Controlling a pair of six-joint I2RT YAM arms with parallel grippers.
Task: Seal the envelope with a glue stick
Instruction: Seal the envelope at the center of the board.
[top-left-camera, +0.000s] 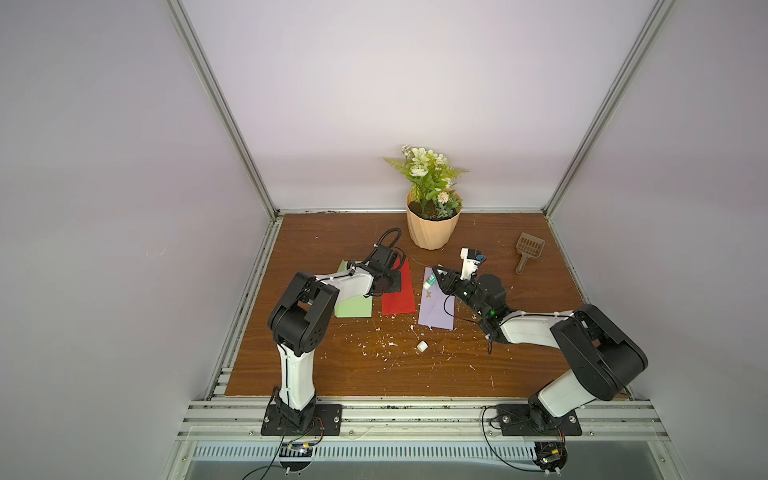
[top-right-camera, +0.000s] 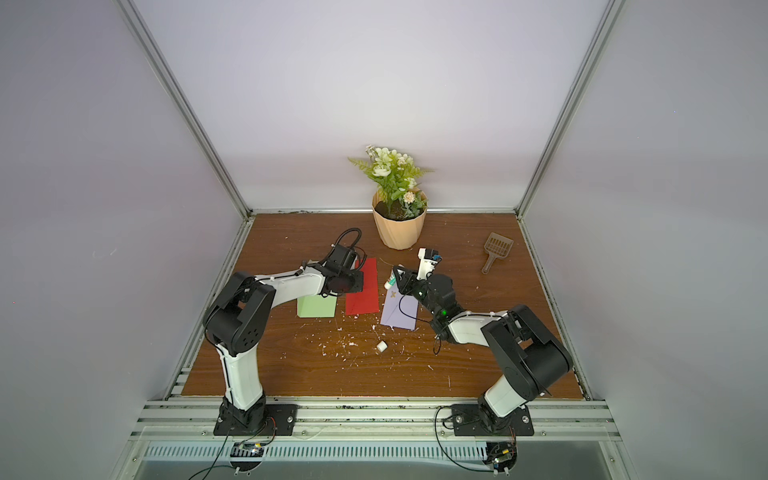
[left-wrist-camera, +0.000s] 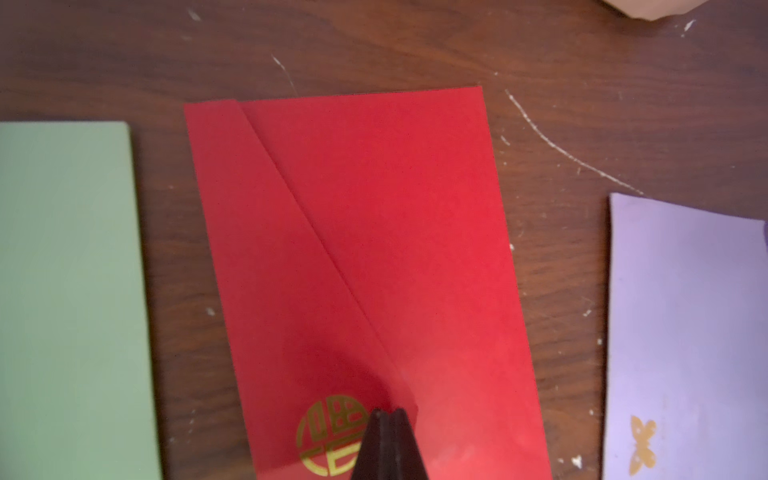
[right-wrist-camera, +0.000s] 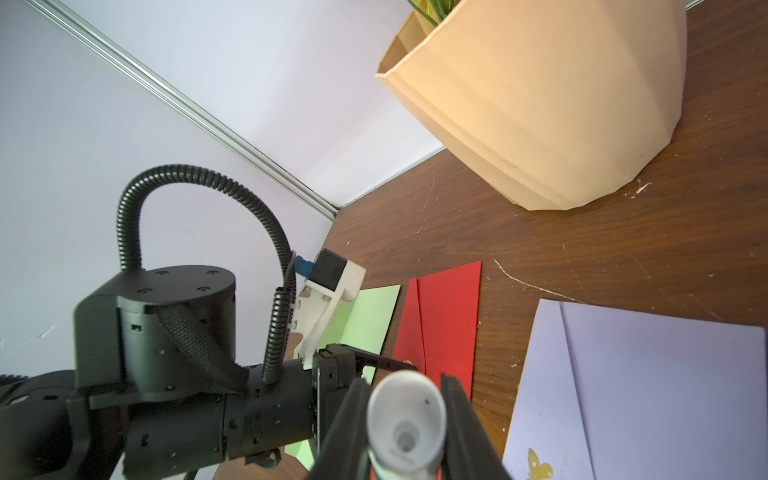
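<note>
Fingers of the left gripper (left-wrist-camera: 389, 413) are pressed flat together with nothing between them. The tips sit over the red envelope (left-wrist-camera: 395, 228), right beside its round gold stamp (left-wrist-camera: 328, 436) (some Chinese-style character, can't read it).

Going left to right on the wooden table (top-left-camera: 415, 374), the green envelope (left-wrist-camera: 70, 291) is farthest left, partly under the left arm in both top views. The red one is just beside it, then comes the purple envelope (left-wrist-camera: 685, 332) with a little gold butterfly (left-wrist-camera: 642, 446) printed on it. Nearer the robot, between red and purple, a small white cylinder (top-left-camera: 422, 347) sits among white flecks.

Over the purple envelope's far corner the right gripper (right-wrist-camera: 405, 386) is clamped on the glue stick (right-wrist-camera: 407, 419). It's tilted, white end aimed down at the paper, and I can't tell if it touches. Its green label band (top-left-camera: 430, 281) has print, way too small to read.

Behind that is the tan flower pot (top-left-camera: 432, 232), and off to the right a brown scoop (top-left-camera: 528, 251).
</note>
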